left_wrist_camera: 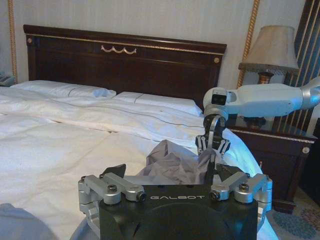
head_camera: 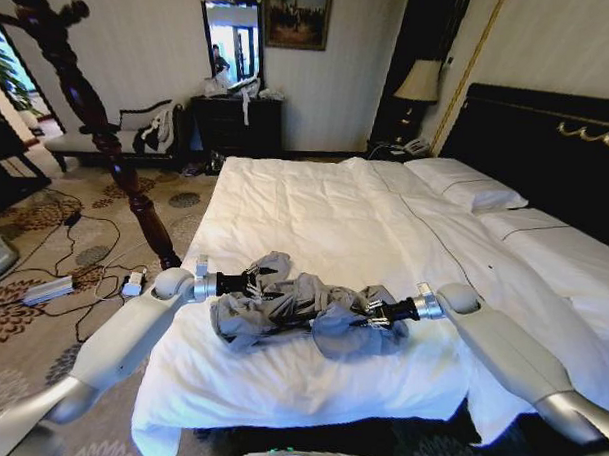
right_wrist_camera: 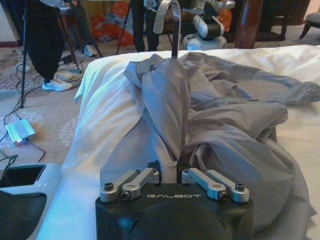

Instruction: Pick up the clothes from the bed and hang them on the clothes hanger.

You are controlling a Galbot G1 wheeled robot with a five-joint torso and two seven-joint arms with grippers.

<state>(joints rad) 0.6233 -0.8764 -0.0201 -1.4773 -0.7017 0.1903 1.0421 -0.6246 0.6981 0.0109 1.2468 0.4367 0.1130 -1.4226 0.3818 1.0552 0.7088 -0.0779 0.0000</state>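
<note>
Shirt: the grey-blue shirt point(head_camera: 297, 310) lies crumpled near the foot of the bed point(head_camera: 315, 203), on the white duvet point(head_camera: 279, 382), stretched between my two grippers.
My left gripper: point(head_camera: 263, 280) sits at the shirt's left end, arm reaching in from the bed's left edge; in my left wrist view the fingers point(left_wrist_camera: 117, 172) stand somewhat apart with a peak of fabric point(left_wrist_camera: 172, 162) just beyond them, and I cannot tell whether they grip it.
My right gripper: point(head_camera: 369, 315) sits at the shirt's right end; in my right wrist view the jaws are drawn in close on a ridge of shirt fabric point(right_wrist_camera: 167, 107) that rises straight from between the fingers point(right_wrist_camera: 150, 176).
Bed edges: the shirt lies closer to the foot edge than to the pillows point(head_camera: 466, 184); a strip of bare duvet separates it from the foot edge, and the left side edge is just beyond my left gripper.
Open room on the bed: broad bare duvet from the shirt up to the pillows and the black headboard point(head_camera: 547, 146).
Left of the bed: a dark turned-wood stand point(head_camera: 98, 131) rises close to the bed's left edge, with cables and a power strip point(head_camera: 47, 290) on the patterned carpet beside it.
Right of the bed: a lamp point(left_wrist_camera: 272, 50) on a nightstand beside the headboard.
</note>
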